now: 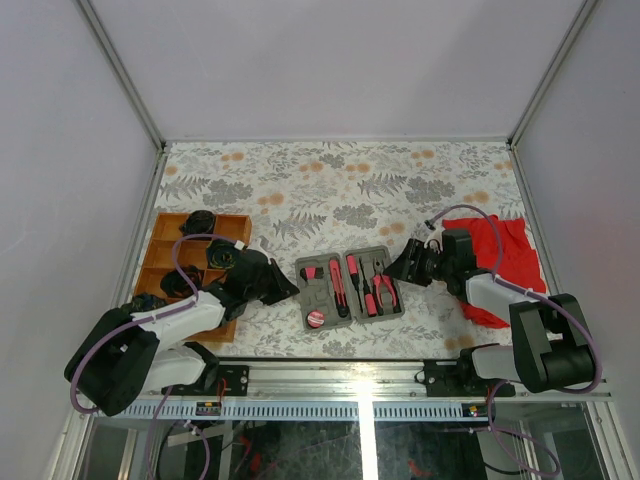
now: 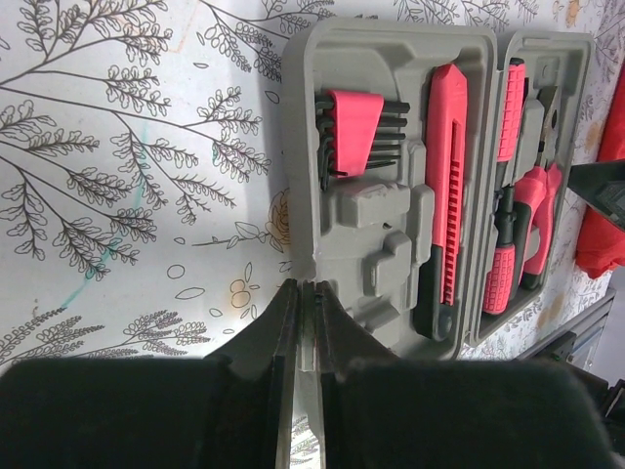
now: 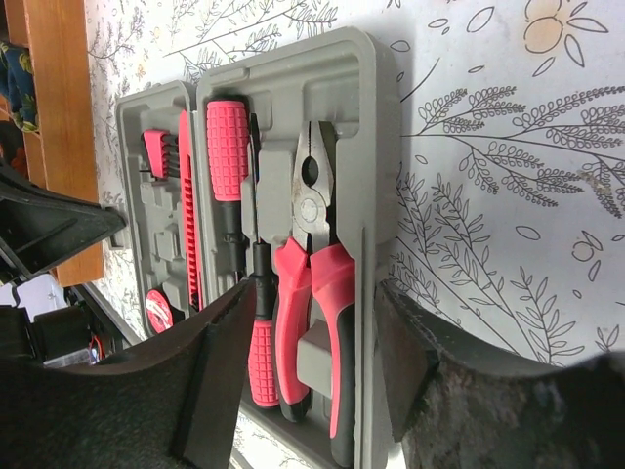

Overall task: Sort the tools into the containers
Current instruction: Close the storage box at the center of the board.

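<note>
The grey case (image 1: 386, 251) lies open in the middle of the table with pink-and-black tools in its recesses. Its right half holds pliers (image 3: 314, 234) and two screwdrivers (image 3: 227, 147). Its left half holds a long pink cutter (image 2: 447, 195), a pink hex-key holder (image 2: 354, 122) and a round pink disc (image 1: 316, 319). My left gripper (image 2: 306, 285) is shut on the case's left rim (image 2: 305, 244). My right gripper (image 3: 314, 293) is open, one finger over the lower screwdriver handle (image 3: 260, 352), the other outside the case's right wall (image 3: 363, 117). The wooden tray (image 1: 160, 222) sits far left.
Dark objects lie in the wooden tray's compartments, and my left arm reaches over its near end. A red cloth (image 1: 512, 250) lies at the right under my right arm. The flowered tablecloth (image 1: 340, 190) stretches to the back wall.
</note>
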Controlling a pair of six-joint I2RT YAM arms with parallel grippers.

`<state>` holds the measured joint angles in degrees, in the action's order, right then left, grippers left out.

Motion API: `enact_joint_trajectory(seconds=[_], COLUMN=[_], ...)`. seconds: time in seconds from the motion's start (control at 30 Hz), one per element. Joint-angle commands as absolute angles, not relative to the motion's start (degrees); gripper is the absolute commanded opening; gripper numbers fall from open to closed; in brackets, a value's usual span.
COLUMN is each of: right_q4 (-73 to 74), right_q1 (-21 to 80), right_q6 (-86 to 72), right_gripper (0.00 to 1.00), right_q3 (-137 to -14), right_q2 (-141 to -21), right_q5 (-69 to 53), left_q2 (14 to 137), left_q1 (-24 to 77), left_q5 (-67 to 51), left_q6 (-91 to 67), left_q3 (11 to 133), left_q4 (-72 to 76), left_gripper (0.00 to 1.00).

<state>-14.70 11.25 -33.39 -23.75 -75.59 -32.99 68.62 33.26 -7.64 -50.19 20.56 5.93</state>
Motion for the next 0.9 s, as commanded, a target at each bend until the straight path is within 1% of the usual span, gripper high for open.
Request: enact_joint_trajectory(seconds=[0.0,0.43,0.53,0.7,0.87], right_q4=[-16.9,-12.5,-12.2,-6.7,-6.1], right_q1=[11.3,11.3,11.3,11.3,11.7], right_q6=[-33.8,-33.4,-33.9,-30.7,-31.6], right_gripper=[0.56,0.32,0.30,0.29,0.27], right_q3=[-25.1,-27.5,-28.3,-30.3,-31.2], right_q2=[-75.6,-73.1,-72.1,-70.1,-68.2], right_q5=[-39.4,-44.5,-46.6,-47.3,-49.2], left_q2=[68.9,71.8,72.4,73.7,75.2], left_q1=[33.1,33.1,33.1,33.3,33.9], left_q5=[-9.4,-12.7,-12.7,-13.6,-13.8], left_q6=[-48.8,-47.7,-47.9,-47.7,-47.5], left_q3=[18.6,19.1,19.5,20.4,21.2], left_q4=[8.0,11.0,11.0,11.0,11.0], left_gripper=[0.00,0.00,0.00,0.00,0.00])
